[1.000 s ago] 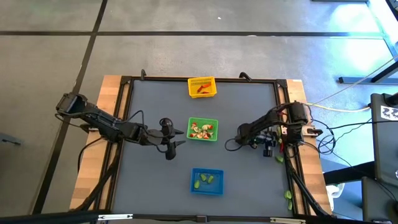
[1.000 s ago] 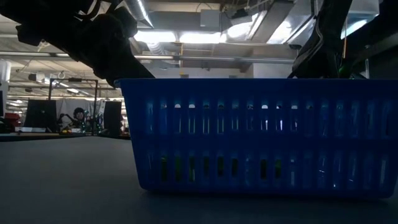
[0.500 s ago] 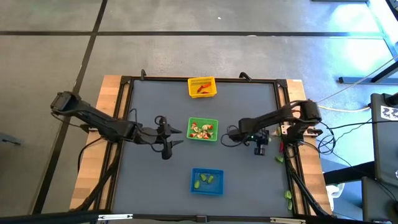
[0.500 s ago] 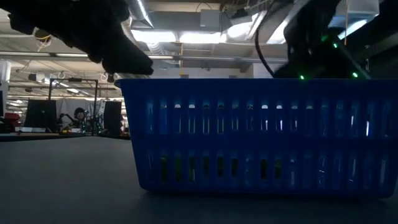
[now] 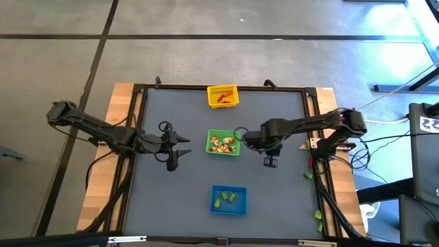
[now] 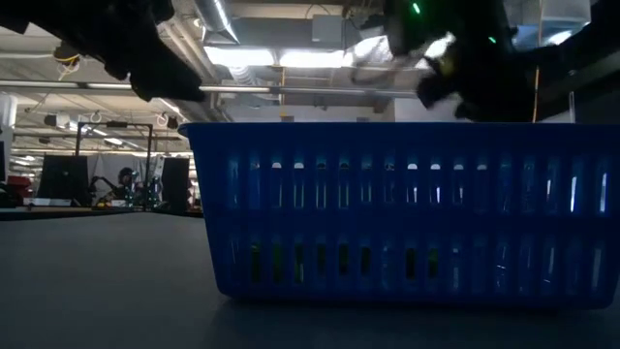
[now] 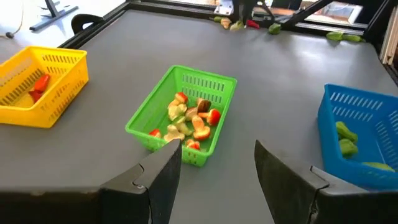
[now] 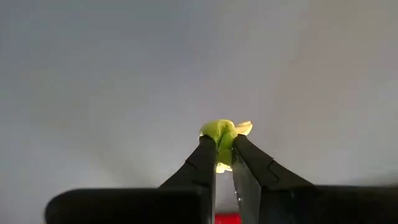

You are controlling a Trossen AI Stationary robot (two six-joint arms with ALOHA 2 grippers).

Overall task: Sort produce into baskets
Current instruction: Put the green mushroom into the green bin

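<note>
Three mesh baskets stand on the grey table: yellow (image 5: 223, 96) at the far edge with red pieces, green (image 5: 223, 143) in the middle with mixed red and light green pieces, blue (image 5: 228, 200) near the front with light green pieces. My right gripper (image 5: 274, 150) is just right of the green basket, shut on a small light green piece (image 8: 221, 133). My left gripper (image 7: 217, 168) is open and empty, left of the green basket (image 7: 183, 115) and pointing at it. My right gripper pinches the light green piece (image 8: 217, 138) between its two fingertips. The piece shows above and below the fingertips. The piece is lifted clear of the table.
Several loose green and red pieces lie along the table's right edge (image 5: 309, 175) (image 5: 317, 216), and show in the left wrist view (image 7: 249, 25). In the low view the blue basket (image 6: 407, 208) fills the foreground. Bare grey table lies between the baskets.
My right gripper has gone from the table's right edge toward the left, up to the green basket's right side. My left gripper has drawn back toward the table's left edge, away from the green basket.
</note>
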